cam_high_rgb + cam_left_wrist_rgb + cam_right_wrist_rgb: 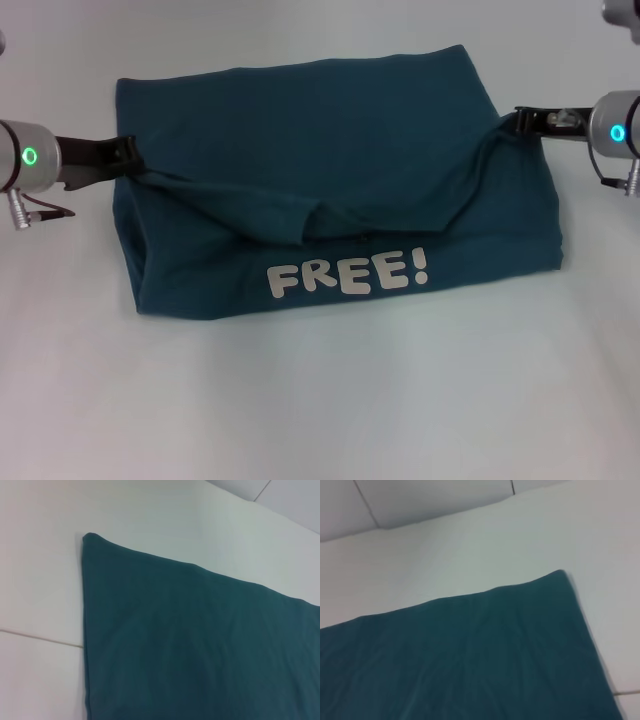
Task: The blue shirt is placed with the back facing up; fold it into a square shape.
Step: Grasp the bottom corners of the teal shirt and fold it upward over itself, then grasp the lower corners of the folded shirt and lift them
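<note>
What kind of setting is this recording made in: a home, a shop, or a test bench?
Probably a lab-style test bench. A bare white table holds only the blue shirt, with "FREE!" lettering showing, and the left tool and right tool pinch its side edges. No household items are visible.

My left arm reaches in from the left, its gripper (128, 152) pinched shut on the shirt's (300, 120) left edge, the wrist ring glowing green. My right arm reaches in from the right, its gripper (522, 121) likewise clamped on the right edge, slightly farther from me. Both wrists slant down about halfway, pointing inward.
</note>
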`<control>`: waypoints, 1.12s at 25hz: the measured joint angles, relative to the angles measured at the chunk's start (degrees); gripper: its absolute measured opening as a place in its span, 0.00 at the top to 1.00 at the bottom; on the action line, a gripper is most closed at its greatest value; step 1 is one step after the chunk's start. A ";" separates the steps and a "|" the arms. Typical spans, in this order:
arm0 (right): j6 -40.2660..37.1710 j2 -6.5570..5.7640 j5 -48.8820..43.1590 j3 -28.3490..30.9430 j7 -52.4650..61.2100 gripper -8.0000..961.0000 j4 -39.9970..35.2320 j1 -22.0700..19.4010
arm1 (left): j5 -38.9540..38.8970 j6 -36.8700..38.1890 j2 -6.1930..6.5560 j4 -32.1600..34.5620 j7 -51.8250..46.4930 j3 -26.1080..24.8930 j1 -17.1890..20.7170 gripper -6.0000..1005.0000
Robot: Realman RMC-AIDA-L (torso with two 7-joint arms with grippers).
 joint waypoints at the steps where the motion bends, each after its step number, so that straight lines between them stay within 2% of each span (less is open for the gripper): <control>1: 0.24 0.01 0.00 -0.28 0.00 0.95 0.10 0.09 | 0.00 -0.02 0.00 -0.02 0.01 0.00 0.03 0.99; 9: -0.18 -0.50 -0.02 -0.68 -0.52 0.92 0.14 0.14 | -0.38 0.13 0.01 0.07 1.61 -0.17 0.45 0.99; 15: -2.85 -2.56 0.13 0.59 1.22 0.80 0.95 0.05 | -0.66 0.03 -0.65 2.41 0.71 -1.59 2.17 0.80; 19: -6.30 -3.78 0.28 1.81 2.65 0.73 0.08 -1.22 | -1.34 0.55 -1.51 4.81 0.21 -1.64 3.97 0.72; 22: -11.65 -4.14 0.47 4.57 2.20 0.61 -1.68 -2.53 | -2.63 1.86 -2.21 6.60 0.20 -1.61 5.81 0.65; 25: -19.77 -3.87 2.42 7.39 -0.31 0.49 -5.20 -5.07 | -5.75 4.73 -2.81 9.15 0.71 -1.61 8.53 0.59; 27: -28.17 -3.41 9.21 9.98 -5.61 0.38 -7.74 -8.72 | -11.31 8.47 -3.73 12.60 2.77 -1.57 13.10 0.53; 28: -31.06 -3.37 12.65 10.81 -7.66 0.33 -7.92 -10.10 | -11.31 8.47 -3.73 12.60 2.77 -1.57 13.10 0.49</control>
